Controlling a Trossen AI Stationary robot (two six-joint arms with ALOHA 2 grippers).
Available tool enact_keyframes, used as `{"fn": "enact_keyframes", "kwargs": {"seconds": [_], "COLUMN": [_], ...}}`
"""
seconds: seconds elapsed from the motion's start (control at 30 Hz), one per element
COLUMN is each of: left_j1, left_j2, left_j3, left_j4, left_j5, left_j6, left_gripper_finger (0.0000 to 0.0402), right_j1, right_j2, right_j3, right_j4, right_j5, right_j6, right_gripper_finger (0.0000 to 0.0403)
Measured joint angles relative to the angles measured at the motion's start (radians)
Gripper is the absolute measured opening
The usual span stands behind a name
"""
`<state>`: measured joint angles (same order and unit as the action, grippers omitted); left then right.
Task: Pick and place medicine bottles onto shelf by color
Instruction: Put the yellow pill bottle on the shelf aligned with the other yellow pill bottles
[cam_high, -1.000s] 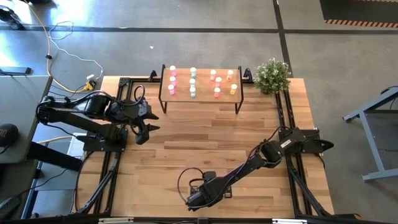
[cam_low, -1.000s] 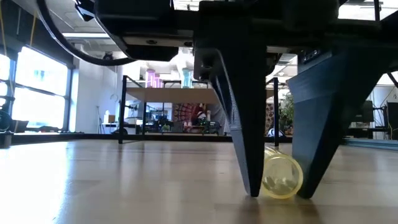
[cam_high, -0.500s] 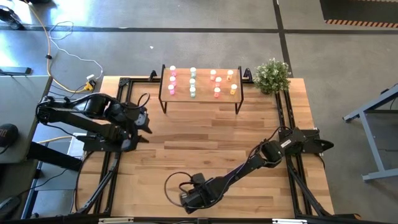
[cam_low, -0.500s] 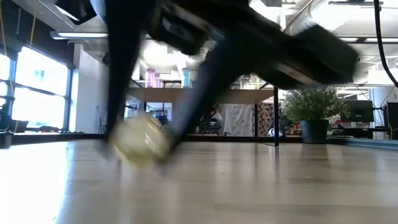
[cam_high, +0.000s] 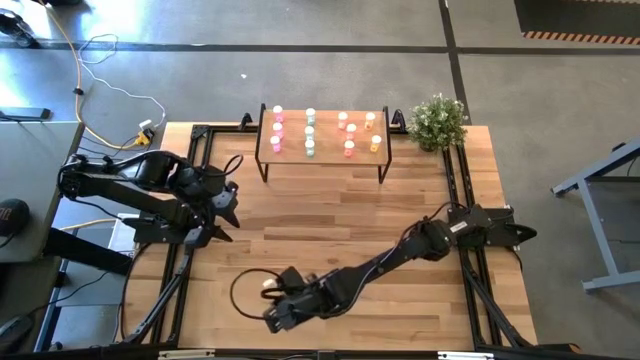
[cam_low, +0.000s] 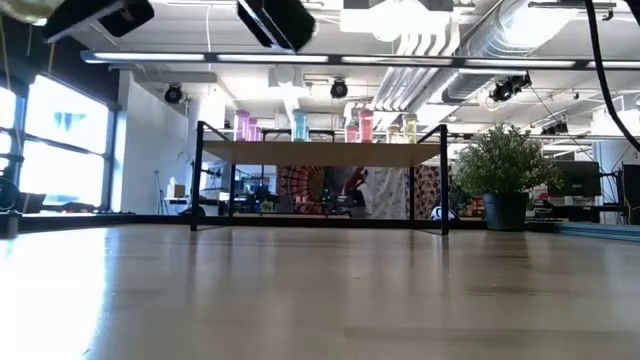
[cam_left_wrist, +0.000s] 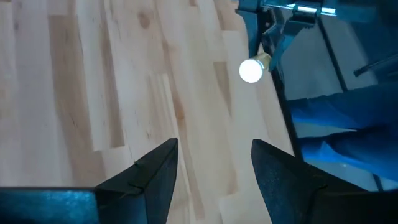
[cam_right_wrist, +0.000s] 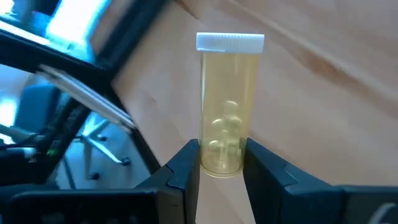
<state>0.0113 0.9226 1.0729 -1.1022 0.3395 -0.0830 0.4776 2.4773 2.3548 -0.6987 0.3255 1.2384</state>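
Observation:
A clear yellow medicine bottle (cam_right_wrist: 227, 106) with a white cap sits in my right gripper (cam_right_wrist: 221, 152), which hangs over the near left part of the table (cam_high: 272, 300). The left wrist view shows that bottle's cap (cam_left_wrist: 250, 70) farther off. The shelf (cam_high: 323, 132) stands on its black legs at the far edge, and several pink, green, red-orange and yellow bottles stand upright on it. My left gripper (cam_high: 222, 218) is open over the table's left side, touching nothing (cam_left_wrist: 214, 168). My right gripper pinches the yellow bottle by its bottom end (cam_right_wrist: 221, 163) between the two fingers. The bottle reaches out past the fingertips along their line, with its white cap (cam_right_wrist: 230, 42) farthest from the gripper. It is lifted clear of the table.
A potted green plant (cam_high: 437, 120) stands at the far right corner, beside the shelf. Black frame rails (cam_high: 190, 260) run along the left and right sides of the wood tabletop. The low view shows bare tabletop (cam_low: 320, 290) between the near edge and the shelf (cam_low: 320, 153).
My right gripper rose from the table and swung toward the table's left, carrying the yellow bottle. A second ago the bottle lay on the table between the fingers; now it is lifted clear. My left gripper shifted slightly toward the near edge.

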Motion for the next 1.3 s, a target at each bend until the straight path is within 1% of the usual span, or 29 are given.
{"fn": "enact_keyframes", "kwargs": {"seconds": [0.07, 0.2, 0.43, 0.6, 0.8, 0.93, 1.17, 1.3], "left_j1": [0.001, 0.0, -0.002, -0.002, -0.001, -0.001, -0.001, -0.001], "left_j2": [0.0, 0.0, 0.0, -0.001, -0.025, -0.048, -0.078, -0.084], "left_j3": [0.0, 0.0, 0.0, 0.0, 0.0, 0.0, 0.0, 0.0], "left_j4": [0.0, 0.004, 0.01, 0.062, 0.123, 0.213, 0.476, 0.582], "left_j5": [0.037, 0.113, 0.116, 0.116, 0.121, 0.122, 0.121, 0.113], "left_j6": [0.0, -0.002, -0.018, -0.01, 0.008, 0.023, 0.003, -0.017], "left_gripper_finger": [0.0195, 0.0195, 0.0195, 0.0195, 0.0195, 0.0195, 0.0195, 0.0195], "right_j1": [-0.015, -0.047, -0.105, -0.133, -0.141, -0.141, -0.137, -0.134], "right_j2": [-0.005, -0.016, -0.044, -0.072, -0.141, -0.187, -0.244, -0.278], "right_j3": [0.002, 0.002, 0.002, 0.002, 0.002, 0.002, 0.001, 0.001], "right_j4": [0.059, 0.122, 0.226, 0.274, 0.28, 0.278, 0.269, 0.272], "right_j5": [0.006, -0.002, -0.014, 0.009, 0.06, 0.105, 0.185, 0.228], "right_j6": [-0.073, -0.195, -0.427, -0.575, -0.689, -0.757, -0.877, -0.929], "right_gripper_finger": [0.0093, 0.0093, 0.0093, 0.0093, 0.0093, 0.0093, 0.0093, 0.0092]}}
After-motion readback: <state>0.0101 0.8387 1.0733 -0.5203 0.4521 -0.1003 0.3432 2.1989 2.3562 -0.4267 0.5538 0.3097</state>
